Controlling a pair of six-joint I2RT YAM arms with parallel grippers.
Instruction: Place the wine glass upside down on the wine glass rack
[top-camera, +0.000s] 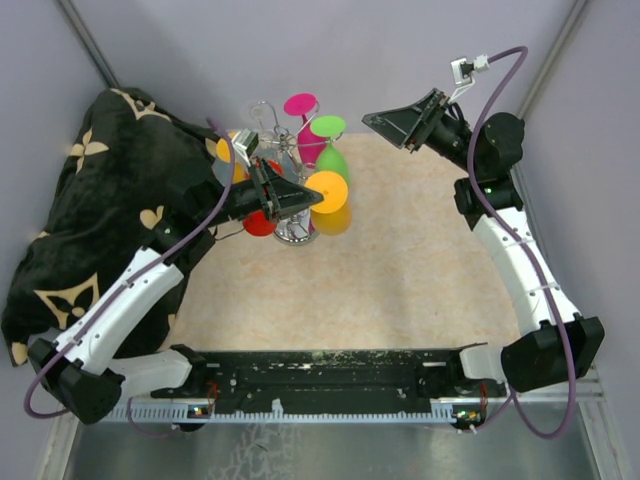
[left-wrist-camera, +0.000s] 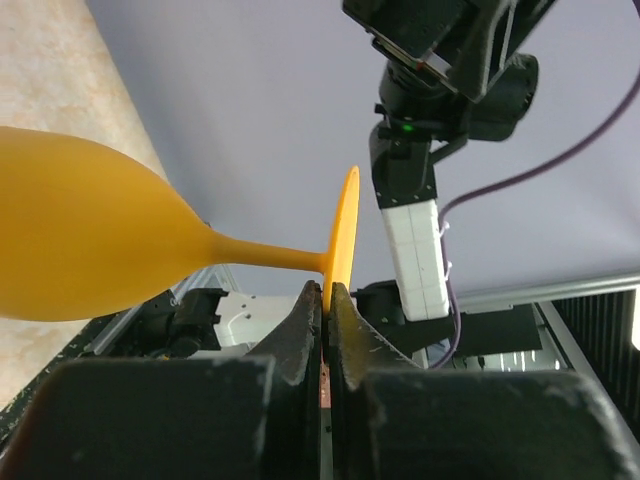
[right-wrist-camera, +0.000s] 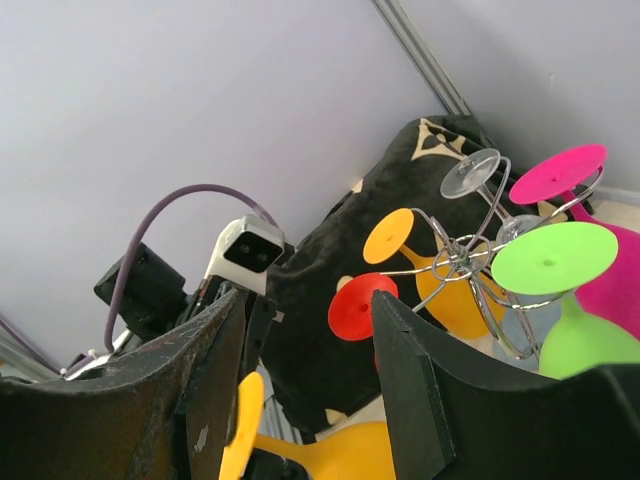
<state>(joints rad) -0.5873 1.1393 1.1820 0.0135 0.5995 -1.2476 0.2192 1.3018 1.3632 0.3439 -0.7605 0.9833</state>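
Orange plastic, a wine glass (top-camera: 330, 200), sits in my left gripper (top-camera: 305, 197) just right of the wine glass rack (top-camera: 293, 232), in the upper middle of the overhead view. From above, its round foot faces the camera and the bowl hangs under it, above the beige surface (top-camera: 400, 270). I cannot tell whether the glass touches the rack's wire.

In the left wrist view the wine glass (left-wrist-camera: 80, 250) lies across the frame. The bowl fills the left side, the thin stem runs toward the centre, and the foot stands edge-on. The left gripper (left-wrist-camera: 327, 295) is clenched on the rim of that foot, and both dark fingers (left-wrist-camera: 300, 335) press against it at lower centre.

The right gripper (top-camera: 385, 125) hangs in the upper right of the overhead view, well apart from the rack. Its jaws are spread and hold nothing. Through the right gripper (right-wrist-camera: 308, 300) I see the rack (right-wrist-camera: 462, 262) at centre right of that frame. On the rack's curled arms are:
- a pink glass (right-wrist-camera: 557, 172)
- a green glass (right-wrist-camera: 553, 257)
- a second orange glass (right-wrist-camera: 388, 236)
- a red glass (right-wrist-camera: 362, 306)
- a clear glass (right-wrist-camera: 470, 172)

All five have their feet uppermost. The held glass (right-wrist-camera: 330, 455) shows along the bottom edge.

A black blanket (top-camera: 100, 190) with pale flower shapes is heaped at the left of the overhead view, behind the left arm.
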